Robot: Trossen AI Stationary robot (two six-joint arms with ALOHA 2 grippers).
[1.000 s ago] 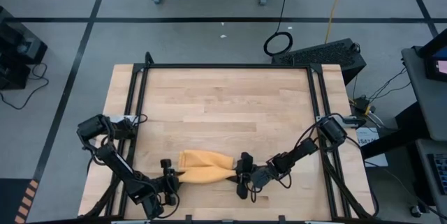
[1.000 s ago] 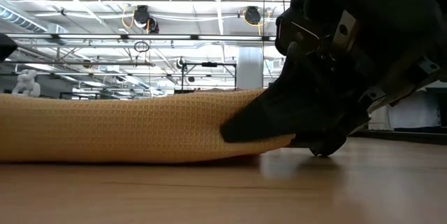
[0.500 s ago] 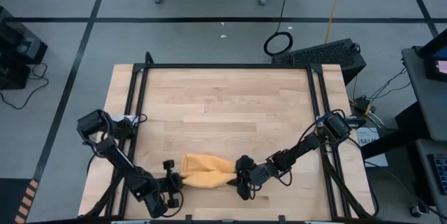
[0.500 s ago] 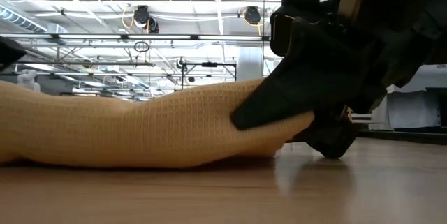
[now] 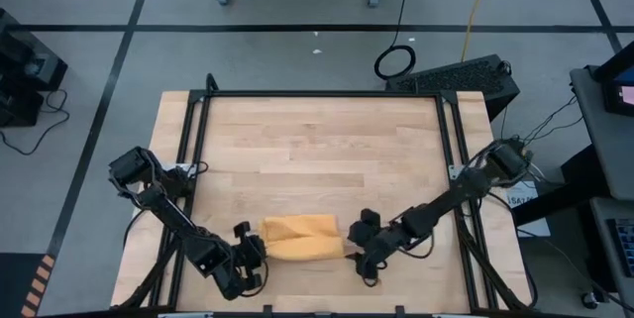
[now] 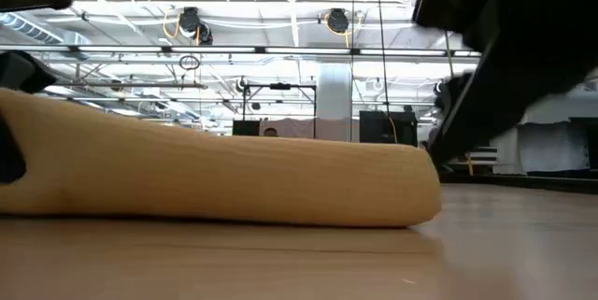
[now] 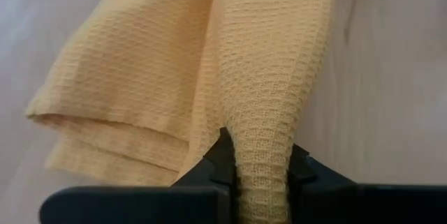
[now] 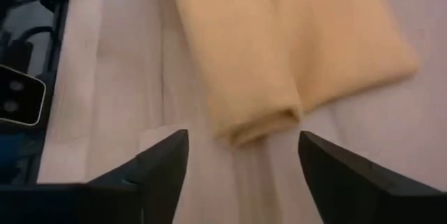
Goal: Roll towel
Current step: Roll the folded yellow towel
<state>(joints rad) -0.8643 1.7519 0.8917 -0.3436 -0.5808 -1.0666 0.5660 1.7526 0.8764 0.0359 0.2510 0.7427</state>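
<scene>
— Two grippers at the towel (image 5: pixel 302 239): what does each do?
— Left gripper (image 7: pixel 262 172) pinches the towel's left end, probably anchoring the roll. Right gripper (image 8: pixel 241 158) stands spread, just off the right end, touching nothing.
— Where is the towel?
— Between them, near the table (image 5: pixel 317 150)'s front edge, only partly rolled.

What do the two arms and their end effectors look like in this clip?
Both are dark, near-black jointed arms with black cables looped along the links. Left end effector has two flat black fingers on a black crossbar. Right end effector has two black, tapering wedge fingers. No markings visible.
</scene>
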